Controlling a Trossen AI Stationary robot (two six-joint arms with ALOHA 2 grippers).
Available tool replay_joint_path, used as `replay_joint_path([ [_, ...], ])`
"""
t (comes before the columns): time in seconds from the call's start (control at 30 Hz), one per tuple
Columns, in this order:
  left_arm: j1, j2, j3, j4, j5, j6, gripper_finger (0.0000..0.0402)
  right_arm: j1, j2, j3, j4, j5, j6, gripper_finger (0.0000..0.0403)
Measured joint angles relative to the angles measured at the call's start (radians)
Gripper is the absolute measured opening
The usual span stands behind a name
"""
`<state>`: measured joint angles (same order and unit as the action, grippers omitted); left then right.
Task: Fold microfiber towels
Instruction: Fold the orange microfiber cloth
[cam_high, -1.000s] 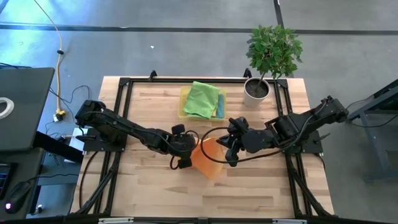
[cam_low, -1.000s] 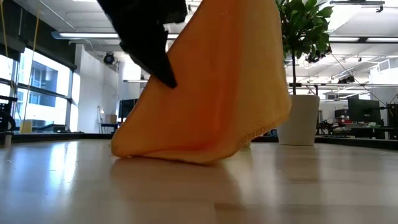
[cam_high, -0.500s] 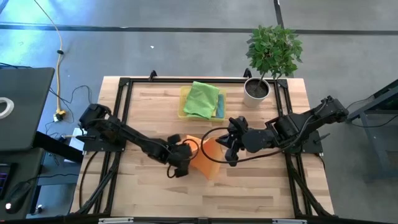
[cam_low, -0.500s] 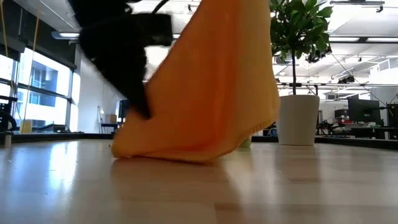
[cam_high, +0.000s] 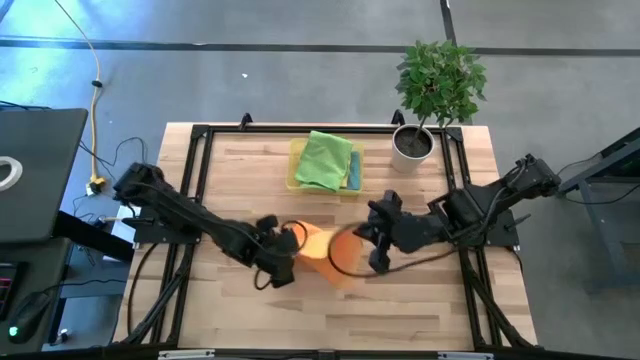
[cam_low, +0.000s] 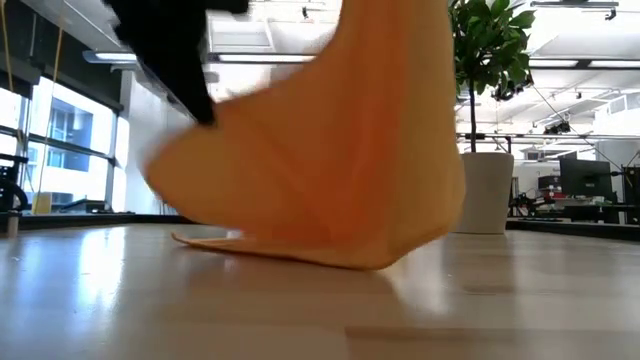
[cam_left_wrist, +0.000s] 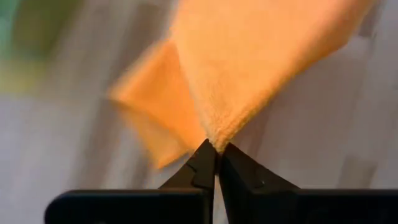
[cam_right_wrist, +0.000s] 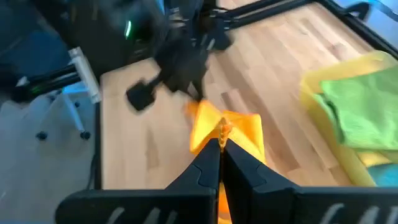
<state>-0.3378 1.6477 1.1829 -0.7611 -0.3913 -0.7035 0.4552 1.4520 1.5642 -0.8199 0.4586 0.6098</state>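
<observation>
The orange towel hangs in the middle of the wooden table, in front of the yellow tray, held up between the two arms with its lower edge draped on the boards. The left gripper is clamped on one corner of it; the left wrist view shows that pinch plainly, the cloth tip caught between the closed dark fingertips. The right gripper is closed on the other side of the orange towel, and its own wrist view shows a nub of orange cloth squeezed at the finger ends, with the left arm blurred beyond.

From the table-top camera the orange towel rises like a tent, a thin flap lying flat on the wood, something the overhead view hides. From overhead I see a green towel piled on the yellow tray, with a blue towel peeking out at its side nearest the potted plant. No writing is readable anywhere.

The table is pale planks in a black frame. Behind the yellow tray lies a grey floor; the low view looks into a workshop with ceiling lights and windows.
</observation>
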Motion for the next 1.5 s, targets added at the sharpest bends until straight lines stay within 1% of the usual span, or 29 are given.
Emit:
replay_joint_path([
  [0.03, -0.003, -0.014, 0.032, -0.062, -0.019, 0.003, 0.0005, 0.010, -0.002, 0.000, -0.002, 0.000, -0.007, 0.0000],
  [0.1, -0.005, -0.038, 0.098, -0.137, -0.048, 0.008, 0.0002, 0.038, -0.010, 0.000, -0.020, 0.004, -0.015, 0.0000],
  [0.17, -0.005, -0.067, 0.165, -0.280, -0.086, 0.010, 0.0003, 0.051, -0.023, 0.002, -0.018, 0.021, -0.035, 0.0000],
  [0.2, -0.004, -0.074, 0.212, -0.297, -0.111, 0.019, 0.0002, 0.067, -0.031, 0.001, -0.027, 0.040, -0.043, 0.0000],
  [0.23, -0.004, -0.087, 0.248, -0.331, -0.134, 0.029, 0.0002, 0.078, -0.038, 0.000, -0.034, 0.068, -0.049, 0.0000],
  [0.3, -0.004, -0.108, 0.315, -0.462, -0.185, 0.052, 0.0001, 0.087, -0.056, 0.001, -0.028, 0.135, -0.077, 0.0000],
  [0.37, -0.003, -0.116, 0.388, -0.476, -0.244, 0.089, 0.0001, 0.108, -0.075, 0.000, -0.048, 0.199, -0.102, 0.0000],
  [0.43, -0.003, -0.129, 0.438, -0.576, -0.288, 0.131, 0.0001, 0.110, -0.094, 0.001, -0.049, 0.258, -0.143, 0.0000],
  [0.5, 0.003, -0.134, 0.491, -0.572, -0.355, 0.180, 0.0001, 0.117, -0.111, 0.000, -0.068, 0.297, -0.194, 0.0000],
  [0.57, 0.014, -0.140, 0.522, -0.663, -0.389, 0.218, 0.0001, 0.111, -0.126, 0.000, -0.074, 0.341, -0.241, 0.0000],
  [0.63, 0.033, -0.143, 0.543, -0.657, -0.422, 0.244, 0.0000, 0.101, -0.135, 0.000, -0.098, 0.382, -0.286, 0.0000],
  [0.73, 0.074, -0.148, 0.541, -0.708, -0.435, 0.277, 0.0000, 0.065, -0.139, 0.000, -0.143, 0.428, -0.338, 0.0000],
  [0.87, 0.142, -0.149, 0.541, -0.757, -0.501, 0.317, 0.0000, -0.014, -0.137, 0.000, -0.200, 0.449, -0.373, 0.0000],
  [0.93, 0.175, -0.149, 0.541, -0.764, -0.516, 0.349, 0.0000, -0.060, -0.132, 0.000, -0.222, 0.449, -0.389, 0.0000],
  [1.0, 0.199, -0.149, 0.541, -0.765, -0.510, 0.386, 0.0000, -0.095, -0.131, 0.000, -0.240, 0.450, -0.420, 0.0000],
  [1.07, 0.211, -0.149, 0.541, -0.768, -0.478, 0.400, 0.0000, -0.118, -0.134, 0.000, -0.240, 0.444, -0.435, 0.0000],
  [1.13, 0.209, -0.149, 0.541, -0.782, -0.414, 0.401, 0.0000, -0.130, -0.133, -0.003, -0.248, 0.377, -0.405, 0.0000],
  [1.2, 0.192, -0.149, 0.533, -0.790, -0.331, 0.385, 0.0000, -0.135, -0.128, -0.031, -0.258, 0.271, -0.317, 0.0000],
  [1.27, 0.163, -0.150, 0.503, -0.771, -0.245, 0.345, 0.0000, -0.128, -0.122, -0.097, -0.259, 0.181, -0.233, 0.0000],
  [1.33, 0.125, -0.149, 0.457, -0.731, -0.166, 0.308, 0.0000, -0.097, -0.122, -0.190, -0.233, 0.137, -0.159, 0.0000],
  [1.43, 0.061, -0.149, 0.367, -0.633, -0.091, 0.264, 0.0000, -0.038, -0.122, -0.332, -0.126, 0.096, -0.055, 0.0000],
  [1.5, 0.017, -0.138, 0.300, -0.540, -0.042, 0.229, 0.0000, -0.001, -0.122, -0.422, -0.007, 0.049, -0.004, 0.0000],
])
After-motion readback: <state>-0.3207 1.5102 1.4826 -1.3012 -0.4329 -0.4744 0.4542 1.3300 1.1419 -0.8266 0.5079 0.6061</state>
